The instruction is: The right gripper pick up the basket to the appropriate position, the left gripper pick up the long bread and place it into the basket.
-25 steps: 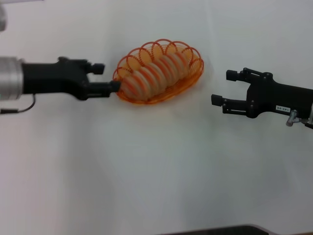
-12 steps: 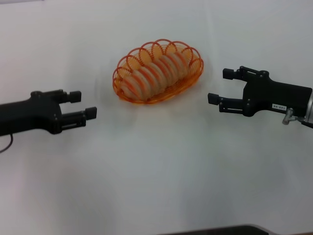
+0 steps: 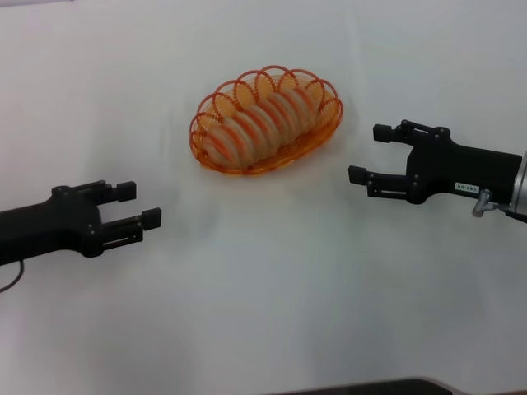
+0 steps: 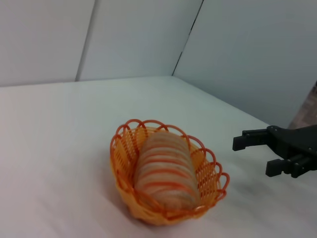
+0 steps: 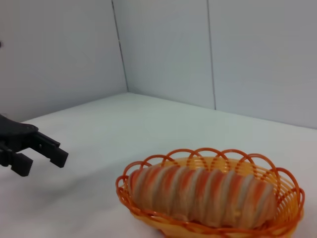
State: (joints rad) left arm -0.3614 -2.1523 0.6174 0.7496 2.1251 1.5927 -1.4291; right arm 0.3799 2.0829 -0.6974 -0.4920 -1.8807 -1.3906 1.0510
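Lying in the basket [image 3: 328, 123], the long bread [image 3: 259, 125]; left gripper [image 3: 138, 206] and right gripper [image 3: 369, 154] both agape, empty, apart.

The left gripper [image 3: 138, 205] hangs over the bench near its left edge, on a black arm that runs in from that edge roughly level, wrist straight. Its jaws stand apart, holding nothing, tips pointing toward the bench's middle. The right gripper [image 3: 370, 154] hangs nearer the right edge and farther toward the far side, on a black arm bearing a small white label. Its jaws also stand apart and empty, tips pointing left across the bench. The two grippers are well apart.
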